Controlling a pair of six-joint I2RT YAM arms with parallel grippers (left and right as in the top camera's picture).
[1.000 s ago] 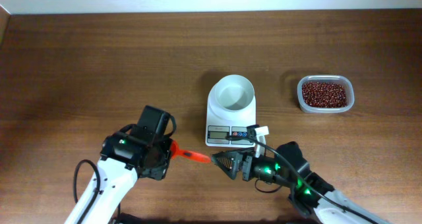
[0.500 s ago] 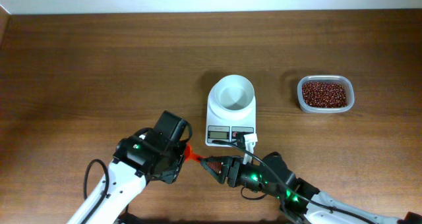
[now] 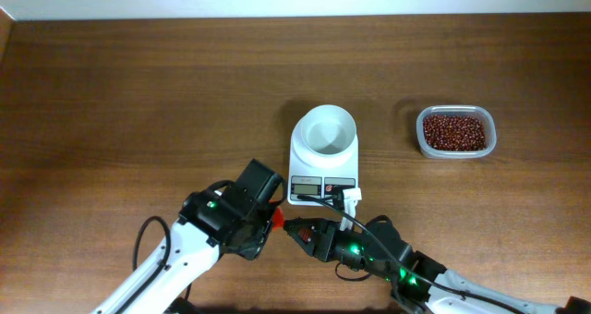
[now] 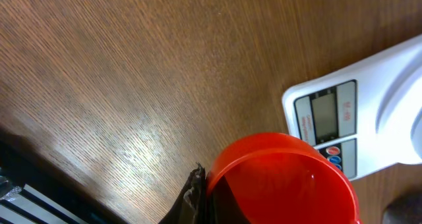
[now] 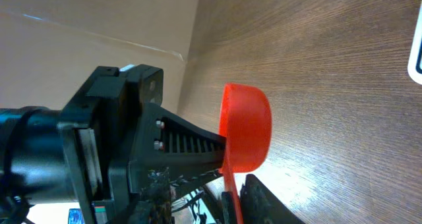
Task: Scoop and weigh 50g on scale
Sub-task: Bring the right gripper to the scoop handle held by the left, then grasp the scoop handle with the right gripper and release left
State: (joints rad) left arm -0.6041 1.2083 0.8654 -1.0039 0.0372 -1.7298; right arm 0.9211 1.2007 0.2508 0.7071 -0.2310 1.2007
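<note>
The red scoop (image 3: 275,219) hangs well above the table in front of the scale (image 3: 319,187), between my two grippers. My left gripper (image 3: 266,218) is shut on the rim of its empty cup (image 4: 283,178), with one black finger (image 4: 194,192) pressed against the outside. From the right, my right gripper (image 3: 294,229) reaches in. The scoop's handle (image 5: 229,188) runs down between its two fingers, which stand close on either side. Whether they press on the handle does not show. On the scale stands an empty white bowl (image 3: 324,131).
A clear tub of red beans (image 3: 454,132) sits to the right of the scale. Both arms crowd the table's near edge. Bare wood stretches to the left and behind.
My left gripper carried the scoop to the right, toward the scale's front. The right gripper slid left to meet it, and its jaws narrowed round the handle.
</note>
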